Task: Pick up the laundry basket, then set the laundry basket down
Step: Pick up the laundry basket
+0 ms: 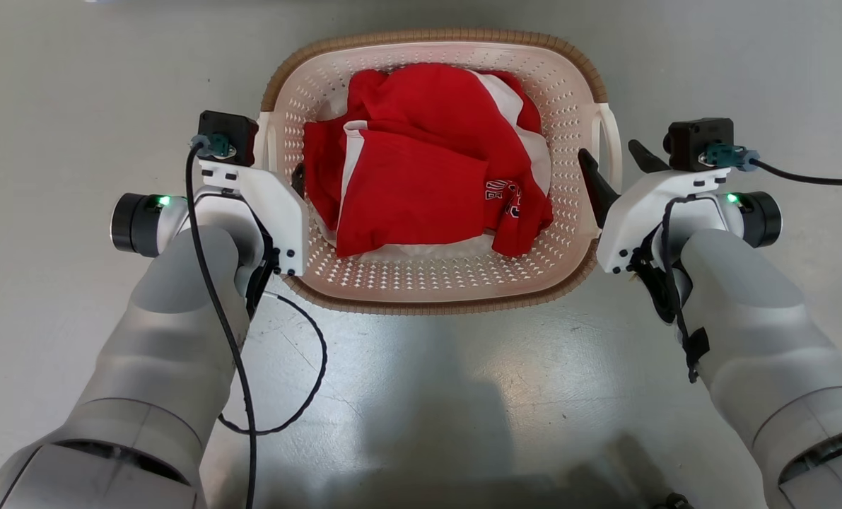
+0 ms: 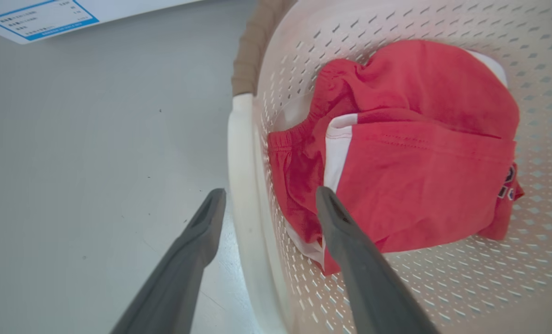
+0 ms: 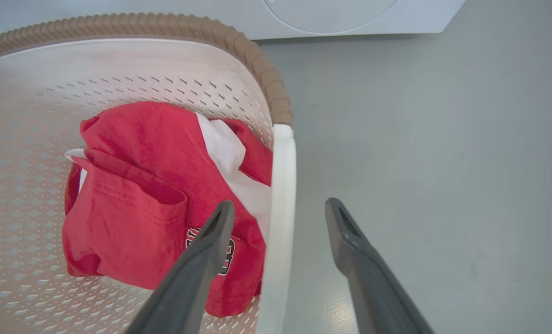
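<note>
The laundry basket point(image 1: 435, 291) stands on the grey floor, cream and perforated with a brown woven rim, holding red and white clothes point(image 1: 421, 162). My left gripper point(image 1: 283, 173) is open at the basket's left side. In the left wrist view its fingers point(image 2: 271, 195) straddle the white left handle point(image 2: 241, 162), one outside and one over the clothes point(image 2: 419, 162). My right gripper point(image 1: 617, 159) is open too. Its fingers point(image 3: 279, 208) stand either side of the white right handle point(image 3: 282, 185), the inner one above the clothes point(image 3: 141, 185). Neither pair is closed on a handle.
A white appliance front point(image 3: 350, 14) stands just beyond the basket's far rim point(image 3: 164, 23). A white panel with a blue-edged label point(image 2: 39, 14) is at the far left. A black cable point(image 1: 307, 382) loops below my left forearm. Bare grey floor point(image 1: 746, 71) lies on both sides.
</note>
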{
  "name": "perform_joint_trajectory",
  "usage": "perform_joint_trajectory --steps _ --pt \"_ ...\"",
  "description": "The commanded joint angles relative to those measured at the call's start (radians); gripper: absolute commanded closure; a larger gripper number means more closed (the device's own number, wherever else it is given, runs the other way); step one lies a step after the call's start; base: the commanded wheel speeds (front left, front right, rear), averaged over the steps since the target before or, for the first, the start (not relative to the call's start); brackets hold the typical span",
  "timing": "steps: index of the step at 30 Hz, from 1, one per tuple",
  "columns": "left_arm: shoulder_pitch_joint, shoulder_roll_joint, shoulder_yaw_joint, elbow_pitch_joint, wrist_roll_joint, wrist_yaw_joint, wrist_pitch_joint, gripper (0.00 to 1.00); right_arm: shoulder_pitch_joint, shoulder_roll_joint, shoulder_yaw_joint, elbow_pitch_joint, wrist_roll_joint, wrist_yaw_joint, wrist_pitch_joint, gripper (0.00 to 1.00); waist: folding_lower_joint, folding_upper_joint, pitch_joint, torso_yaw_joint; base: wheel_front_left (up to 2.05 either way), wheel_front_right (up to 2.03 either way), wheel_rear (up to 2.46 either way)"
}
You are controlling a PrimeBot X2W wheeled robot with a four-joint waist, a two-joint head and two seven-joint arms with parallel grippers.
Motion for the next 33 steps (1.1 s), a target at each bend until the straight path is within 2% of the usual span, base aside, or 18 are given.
perform_joint_trajectory --steps 1,16,17,18,19,20,33 --pt "-0.009 0.035 0.009 -0.005 0.001 0.007 -0.003 0.00 0.025 0.021 0.020 -0.003 0.015 0.006 0.000 0.00 0.0000 0.0000 0.000 0.000 0.00 0.00 0.00" --pt "-0.014 0.041 -0.012 -0.005 -0.006 0.012 0.002 0.00 0.019 0.021 0.042 0.013 0.076 0.006 0.005 0.00 0.0000 0.0000 0.006 -0.006 0.00 0.00 0.00" --pt "-0.015 0.041 -0.014 -0.005 -0.005 0.012 0.002 0.00 0.019 0.021 0.042 0.014 0.083 0.006 0.006 0.20 0.0000 0.0000 0.006 -0.006 0.00 0.00 0.00" --pt "-0.017 0.042 -0.017 -0.005 -0.004 0.011 0.002 0.09 0.017 0.021 0.043 0.014 0.087 0.006 0.006 0.71 0.0000 0.0000 0.007 -0.007 0.00 0.00 0.00" --pt "-0.019 0.042 -0.021 -0.005 -0.003 0.008 0.000 0.53 0.017 0.021 0.046 0.016 0.091 0.006 0.016 1.00 0.0000 0.0000 0.007 -0.007 0.00 0.00 0.00" --pt "-0.022 0.043 -0.024 -0.005 -0.001 0.006 -0.006 1.00 0.016 0.021 0.051 0.017 0.093 0.006 0.024 1.00 0.0000 0.0000 0.008 -0.007 0.00 0.00 0.00" --pt "-0.011 0.040 -0.051 -0.005 -0.006 0.001 0.029 1.00 0.023 0.021 0.100 0.021 0.120 0.006 0.088 1.00 0.0000 0.0000 -0.014 -0.005 0.00 0.00 0.00"
